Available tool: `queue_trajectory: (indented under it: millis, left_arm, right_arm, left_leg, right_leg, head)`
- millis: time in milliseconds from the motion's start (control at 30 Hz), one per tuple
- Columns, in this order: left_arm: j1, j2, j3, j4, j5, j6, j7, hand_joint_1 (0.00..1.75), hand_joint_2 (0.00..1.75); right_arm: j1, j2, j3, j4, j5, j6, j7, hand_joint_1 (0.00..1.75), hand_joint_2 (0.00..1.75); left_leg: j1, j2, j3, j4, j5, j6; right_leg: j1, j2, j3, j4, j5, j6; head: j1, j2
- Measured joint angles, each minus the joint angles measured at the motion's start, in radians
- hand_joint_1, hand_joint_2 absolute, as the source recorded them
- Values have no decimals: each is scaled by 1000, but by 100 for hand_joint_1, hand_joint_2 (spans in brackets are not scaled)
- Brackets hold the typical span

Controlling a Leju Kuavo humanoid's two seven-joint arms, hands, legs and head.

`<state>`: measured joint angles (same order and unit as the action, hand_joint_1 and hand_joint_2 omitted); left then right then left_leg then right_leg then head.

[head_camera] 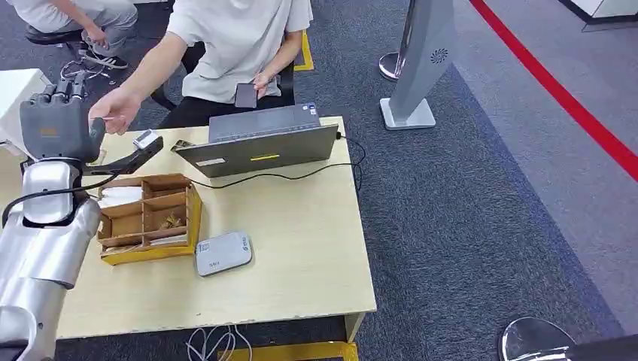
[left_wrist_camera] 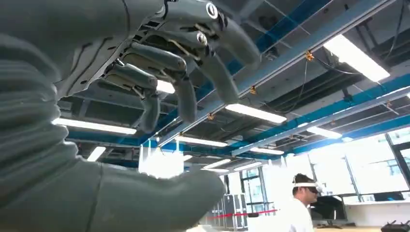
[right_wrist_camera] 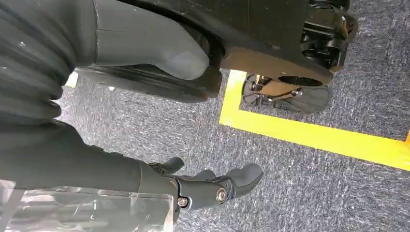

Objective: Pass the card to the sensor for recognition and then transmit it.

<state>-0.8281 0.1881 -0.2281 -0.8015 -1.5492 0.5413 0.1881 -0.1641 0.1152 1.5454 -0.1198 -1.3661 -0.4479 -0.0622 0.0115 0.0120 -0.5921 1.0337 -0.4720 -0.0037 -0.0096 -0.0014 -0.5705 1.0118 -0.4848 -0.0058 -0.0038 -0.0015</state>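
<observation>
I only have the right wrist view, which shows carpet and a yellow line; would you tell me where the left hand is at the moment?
Observer: The left hand is raised over the left end of the table, its back toward the head camera.
Operator: Is anyone near it?
Observer: Yes, a person's hand reaches in right beside it from across the table.
Operator: Does it hold the card?
Observer: No. The left wrist view shows nothing between thumb and fingers.
</observation>
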Motion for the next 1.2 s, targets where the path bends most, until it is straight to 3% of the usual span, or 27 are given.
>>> queue_trajectory:
  millis: [233,333,433,567,700,900,1067,1200]
  left_arm:
    - [30,-19,1,-39,0,-13,-24,0,175]
    - [96,-45,3,-116,0,-66,-52,0,175]
    - [248,-79,2,-286,0,-138,-64,0,175]
    - [503,-106,-52,-546,0,-142,-30,0,175]
    - [617,-106,-93,-674,0,-143,-16,0,175]
    - [695,-109,-102,-761,0,-140,-51,0,175]
    - [835,-84,-143,-824,0,-98,13,0,175]
    - [900,-85,-133,-829,2,-92,-17,0,175]
  right_arm:
    - [0,0,2,0,-5,-2,-2,0,175]
    - [1,0,2,0,-28,-3,-8,0,175]
    - [4,0,-3,0,-70,-12,-20,0,175]
    - [12,5,-29,0,-125,-25,-38,0,175]
    - [13,5,-42,1,-132,-27,-39,0,175]
    - [15,6,-51,1,-155,-31,-44,0,175]
    - [18,11,-60,5,-185,-38,-50,0,175]
    - [18,11,-63,6,-182,-37,-50,0,175]
  left_leg:
    - [0,0,0,0,0,0]
    - [-1,0,0,0,0,0]
    - [-1,1,0,0,-2,1]
    - [-1,5,1,0,-6,1]
    - [-1,3,0,0,-7,2]
    - [-1,4,2,0,-7,2]
    - [-1,4,2,0,-7,3]
    - [-1,3,2,0,-8,2]
  right_leg:
    - [0,0,0,0,0,0]
    - [-1,0,1,0,0,0]
    - [-1,0,1,-1,-1,1]
    - [-1,5,0,-1,-3,2]
    - [-1,2,0,-2,-4,3]
    - [-1,3,2,-1,-3,3]
    - [-1,3,2,-2,-4,4]
    - [-1,2,2,-2,-5,5]
  head:
    - [0,0]
    - [0,0]
    - [0,0]
    - [0,0]
    - [0,0]
    - [0,0]
    - [0,0]
    - [0,0]
